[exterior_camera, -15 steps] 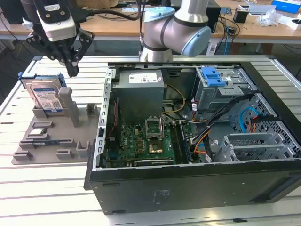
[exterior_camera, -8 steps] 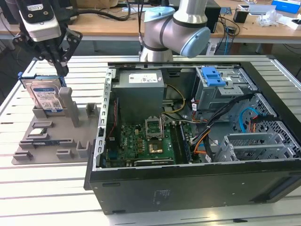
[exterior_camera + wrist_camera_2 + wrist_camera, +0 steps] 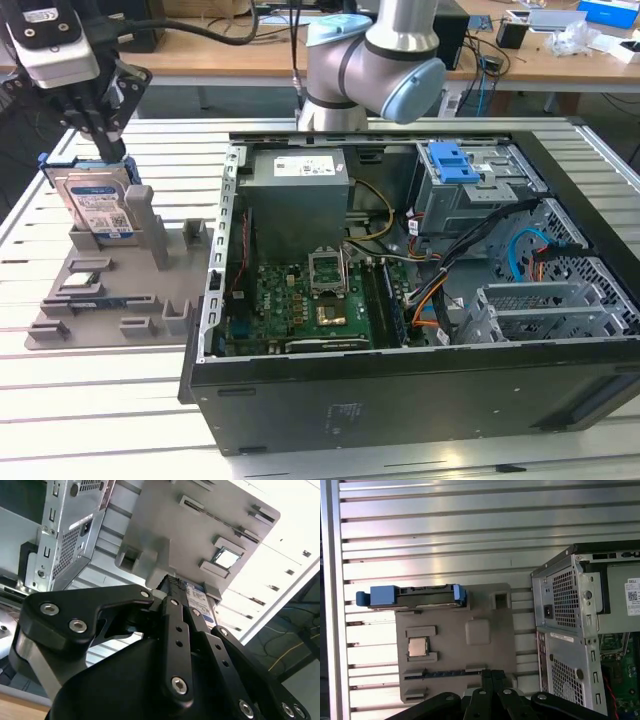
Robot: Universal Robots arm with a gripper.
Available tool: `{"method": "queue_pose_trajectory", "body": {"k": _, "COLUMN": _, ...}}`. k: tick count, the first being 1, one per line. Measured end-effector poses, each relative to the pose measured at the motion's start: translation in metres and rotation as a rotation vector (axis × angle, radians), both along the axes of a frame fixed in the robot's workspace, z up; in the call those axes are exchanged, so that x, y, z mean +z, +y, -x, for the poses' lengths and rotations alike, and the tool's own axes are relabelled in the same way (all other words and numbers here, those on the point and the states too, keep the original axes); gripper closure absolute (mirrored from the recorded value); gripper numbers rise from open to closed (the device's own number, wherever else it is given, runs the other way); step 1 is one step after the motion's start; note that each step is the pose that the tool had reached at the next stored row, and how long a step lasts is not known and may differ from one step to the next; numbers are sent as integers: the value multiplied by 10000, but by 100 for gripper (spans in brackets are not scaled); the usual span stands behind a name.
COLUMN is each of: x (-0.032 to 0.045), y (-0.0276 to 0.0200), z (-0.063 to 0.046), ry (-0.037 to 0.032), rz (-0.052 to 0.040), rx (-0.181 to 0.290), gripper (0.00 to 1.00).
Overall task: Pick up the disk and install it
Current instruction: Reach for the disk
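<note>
Slatted table, disk just beneath fingers

Robotics lab or workshop: slatted metal worktable, opened computer case, cluttered wooden benches behind

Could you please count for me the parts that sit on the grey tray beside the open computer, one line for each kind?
disk: 1
processor chip: 1
memory stick: 1
Total on the tray: 3
</note>
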State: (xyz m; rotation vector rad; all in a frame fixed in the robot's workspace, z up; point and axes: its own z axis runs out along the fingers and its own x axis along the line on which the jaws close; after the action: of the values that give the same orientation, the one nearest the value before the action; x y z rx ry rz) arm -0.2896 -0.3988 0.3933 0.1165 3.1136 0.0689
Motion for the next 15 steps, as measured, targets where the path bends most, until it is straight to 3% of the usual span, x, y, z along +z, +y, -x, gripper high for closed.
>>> {"method": "queue_pose_trajectory", "body": {"k": 11, "x": 0, "y": 0, "z": 340, "ry": -1, "rz": 0, "rx": -1, "gripper": 89}}
{"method": "queue_pose_trajectory", "body": {"k": 15, "x": -3, "y": 71, "z": 542, "ry": 0, "rz": 4, "rx": -1, "gripper": 89}}
